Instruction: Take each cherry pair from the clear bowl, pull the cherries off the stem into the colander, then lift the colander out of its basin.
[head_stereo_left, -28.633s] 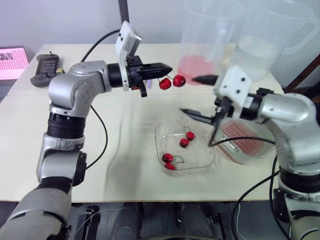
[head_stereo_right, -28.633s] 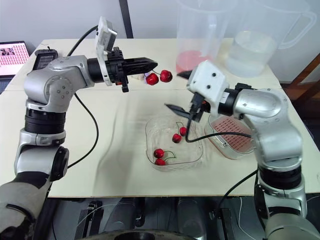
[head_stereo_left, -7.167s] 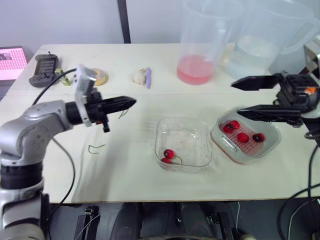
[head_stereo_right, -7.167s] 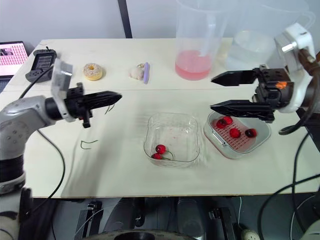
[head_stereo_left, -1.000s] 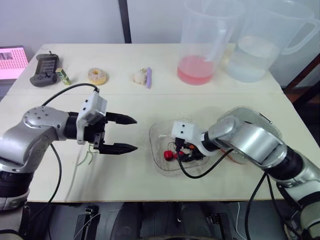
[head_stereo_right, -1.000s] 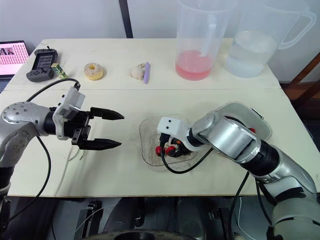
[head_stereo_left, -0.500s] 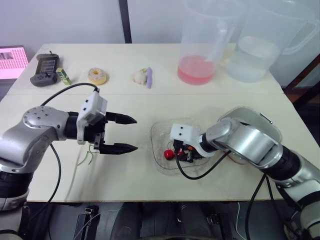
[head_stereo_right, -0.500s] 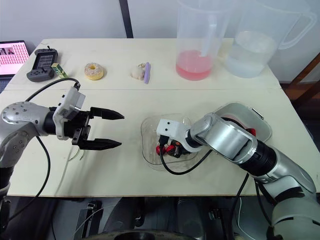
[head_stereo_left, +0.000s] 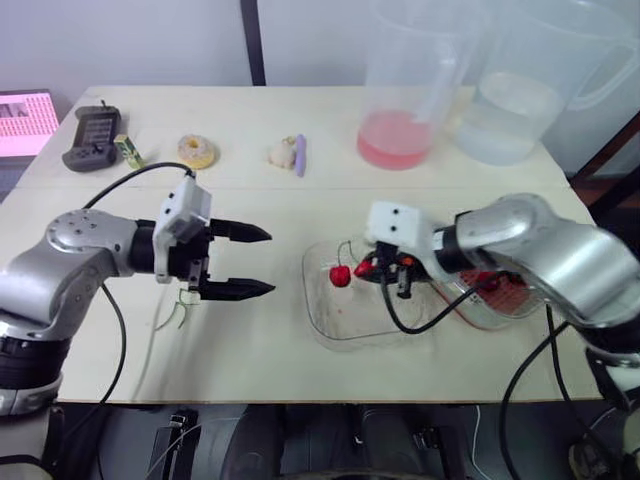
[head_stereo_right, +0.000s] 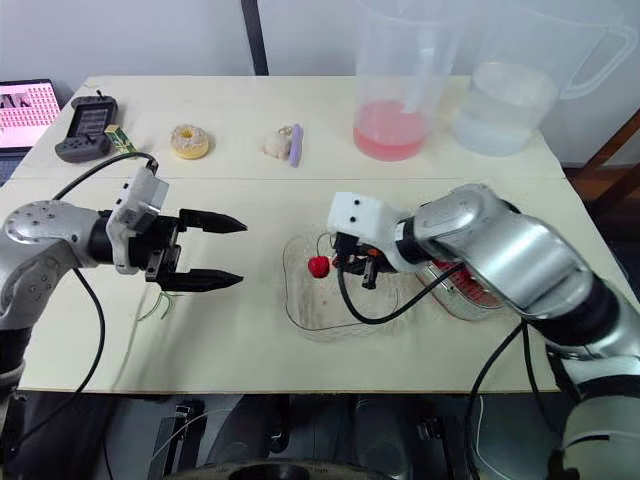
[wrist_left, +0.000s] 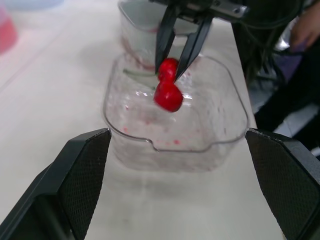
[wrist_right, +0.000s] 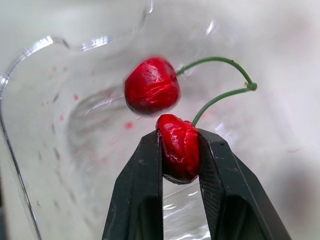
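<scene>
- My right gripper (wrist_right: 179, 138) is pinched shut on one cherry (wrist_right: 178, 155) of a cherry pair (head_stereo_left: 341, 275), with a finger pressed against each side of the fruit.
- The pair's other cherry (wrist_right: 151, 86) hangs free just beside the held one. The two are joined by thin green stems (wrist_right: 220, 80) that meet in a bend.
- I see the pair lifted clear of the floor of the clear bowl (wrist_left: 175, 155). It sits above the bowl's left half, and nothing lies in the bowl under it apart from red specks.
- My left gripper (head_stereo_left: 268, 262) hovers over the table (head_stereo_left: 260, 350) to the left of the bowl, apart from it. Its fingers are spread wide with nothing between them, and they point towards the bowl.
- A few bare green stems (head_stereo_left: 180, 310) lie on the table under my left wrist.
- The colander (head_stereo_left: 503, 292) sits in its basin (head_stereo_left: 472, 315) just right of the bowl. My right forearm covers most of it, though I can make out red inside.
- Along the far side of the table I see a pitcher of pink liquid (head_stereo_left: 400, 90), a pitcher of water (head_stereo_left: 520, 90), a doughnut (head_stereo_left: 197, 151) and a handheld device (head_stereo_left: 87, 138).
</scene>
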